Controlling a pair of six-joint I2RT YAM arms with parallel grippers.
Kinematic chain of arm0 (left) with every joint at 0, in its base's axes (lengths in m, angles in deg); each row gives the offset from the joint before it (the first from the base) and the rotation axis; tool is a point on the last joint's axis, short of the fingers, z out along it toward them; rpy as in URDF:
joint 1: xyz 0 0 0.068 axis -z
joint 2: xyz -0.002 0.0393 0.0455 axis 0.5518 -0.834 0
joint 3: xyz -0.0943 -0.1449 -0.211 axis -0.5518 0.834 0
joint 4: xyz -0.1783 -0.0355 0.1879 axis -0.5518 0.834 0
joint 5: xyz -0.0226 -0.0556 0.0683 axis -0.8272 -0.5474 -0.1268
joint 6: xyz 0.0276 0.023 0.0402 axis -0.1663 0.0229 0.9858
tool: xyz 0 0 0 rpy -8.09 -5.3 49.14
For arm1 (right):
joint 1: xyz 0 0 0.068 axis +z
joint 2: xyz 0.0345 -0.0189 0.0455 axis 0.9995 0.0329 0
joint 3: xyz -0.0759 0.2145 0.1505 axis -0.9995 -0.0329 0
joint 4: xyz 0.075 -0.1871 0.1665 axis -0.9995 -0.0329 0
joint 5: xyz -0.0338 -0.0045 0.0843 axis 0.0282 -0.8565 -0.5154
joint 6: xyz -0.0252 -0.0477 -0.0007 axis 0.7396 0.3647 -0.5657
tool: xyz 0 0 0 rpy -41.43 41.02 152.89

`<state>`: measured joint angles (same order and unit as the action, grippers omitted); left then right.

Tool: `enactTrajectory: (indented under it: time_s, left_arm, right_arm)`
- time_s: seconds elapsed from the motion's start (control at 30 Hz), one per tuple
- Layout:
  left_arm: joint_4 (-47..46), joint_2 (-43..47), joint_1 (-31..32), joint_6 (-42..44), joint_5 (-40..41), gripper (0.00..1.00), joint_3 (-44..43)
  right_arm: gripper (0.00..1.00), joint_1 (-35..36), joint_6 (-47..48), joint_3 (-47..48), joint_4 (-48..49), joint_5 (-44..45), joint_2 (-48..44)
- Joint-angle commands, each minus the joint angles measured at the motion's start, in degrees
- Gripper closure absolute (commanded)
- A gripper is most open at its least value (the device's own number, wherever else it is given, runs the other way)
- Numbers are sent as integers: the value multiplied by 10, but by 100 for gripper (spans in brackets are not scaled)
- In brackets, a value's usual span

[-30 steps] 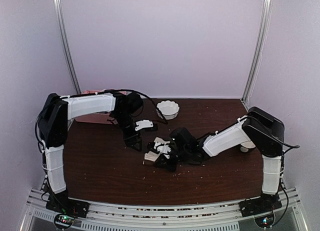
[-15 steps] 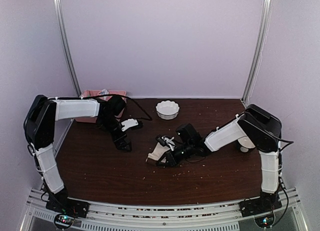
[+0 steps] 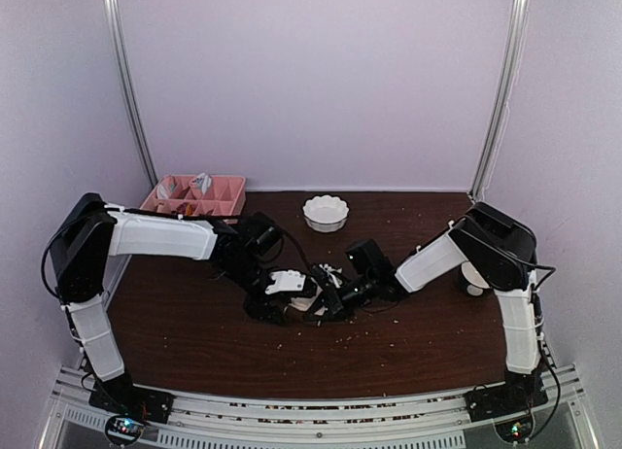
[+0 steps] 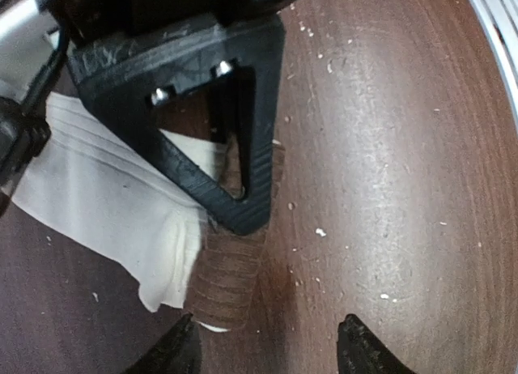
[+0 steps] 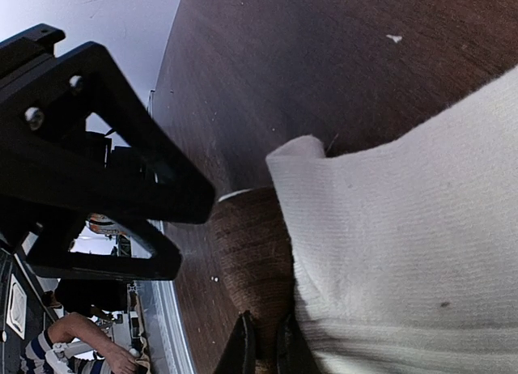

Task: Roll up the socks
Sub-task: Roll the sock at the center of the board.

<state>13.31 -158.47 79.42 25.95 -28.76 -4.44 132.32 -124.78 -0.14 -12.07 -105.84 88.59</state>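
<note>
The socks lie at the table's middle as a cream sock [image 4: 105,196] with a dark brown ribbed end [image 4: 227,277]. In the top view both grippers mostly hide them. My right gripper [image 5: 265,346] is shut on the brown end [image 5: 251,244], with the cream fabric [image 5: 405,228] spread to its right. Its black triangular finger [image 4: 218,107] presses on the sock in the left wrist view. My left gripper [image 4: 271,354] is open just beyond the brown end, with bare table between its fingertips [image 4: 182,350]. The two grippers, left [image 3: 264,310] and right [image 3: 326,303], meet tip to tip.
A white scalloped bowl [image 3: 326,213] stands at the back centre. A pink compartment tray [image 3: 194,193] sits at the back left. Crumbs dot the dark wooden table [image 3: 408,342]. The metal rail [image 4: 498,18] runs along the table's near edge.
My left arm has swung from the back left down to the table's middle, beside the socks, uncovering the pink tray. My right gripper has kept its hold and barely shifted.
</note>
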Motion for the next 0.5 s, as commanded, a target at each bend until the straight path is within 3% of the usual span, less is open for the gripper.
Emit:
enactTrajectory:
  time_s: [0.0, 0.3, 0.4, 0.47]
  left_arm:
    - [-13, -28, -2, 32, 3, 46, -41]
    - [39, -91, 4, 35, -11, 68, -110]
    - [70, -110, 5, 39, -21, 68, -125]
    - [95, -112, 5, 45, -30, 62, -132]
  right_arm:
    - [100, -1, -2, -14, -69, 22, 43]
    - [100, -2, 13, -10, -78, 29, 39]
    - [100, -3, 13, -9, -74, 29, 37]
    - [100, -5, 13, -9, -73, 27, 38]
